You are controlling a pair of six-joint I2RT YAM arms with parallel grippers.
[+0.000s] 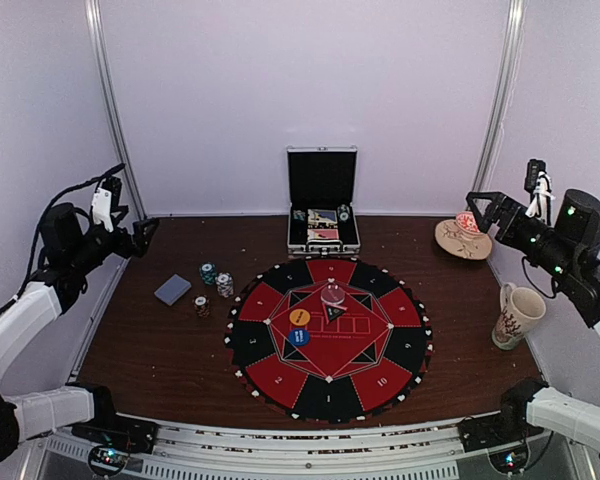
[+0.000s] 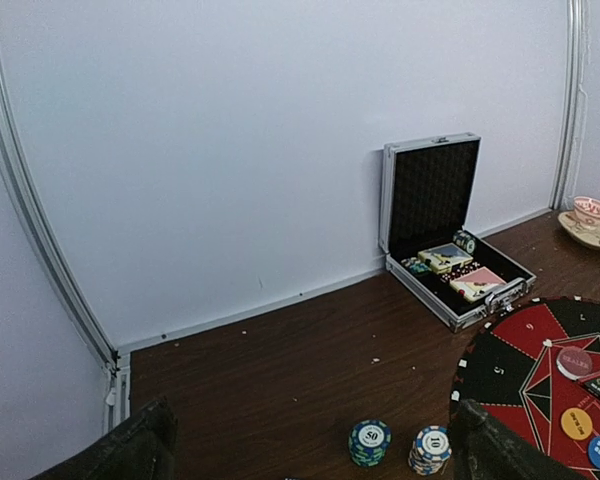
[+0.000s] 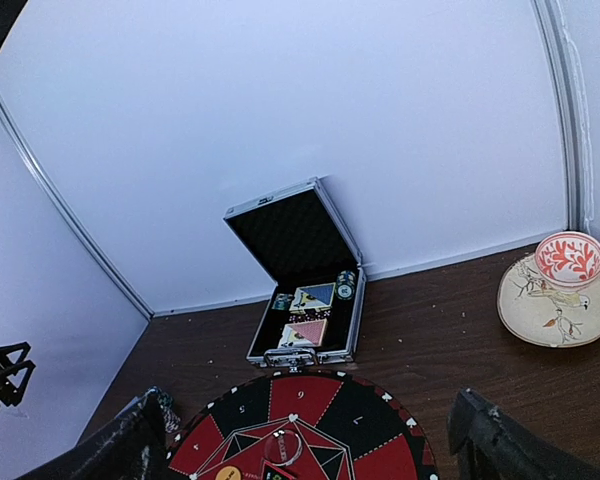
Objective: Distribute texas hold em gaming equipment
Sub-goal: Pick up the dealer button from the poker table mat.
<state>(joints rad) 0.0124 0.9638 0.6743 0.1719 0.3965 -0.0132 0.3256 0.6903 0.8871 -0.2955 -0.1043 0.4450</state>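
Left claw (image 1: 143, 233) and right claw (image 1: 477, 206) are hanging spread wide, gripping nothing, above the counter's (image 1: 160, 350) side edges.
Three ridged chip stacks (image 1: 224, 285) and a flat grey-blue card deck (image 1: 173, 289) are sitting on bare dark wood left of the round red-and-black mat (image 1: 280, 378), which is carrying an orange disc (image 1: 299, 317) and a blue disc (image 1: 298, 336); the foam-lined metal case (image 1: 322, 180) is standing open at the far edge, seemingly holding more chips.

Patterned white mug (image 1: 519, 316), tan dish (image 1: 450, 239) (red-white bowl (image 1: 467, 221) on top), brown wooden table (image 1: 140, 335)
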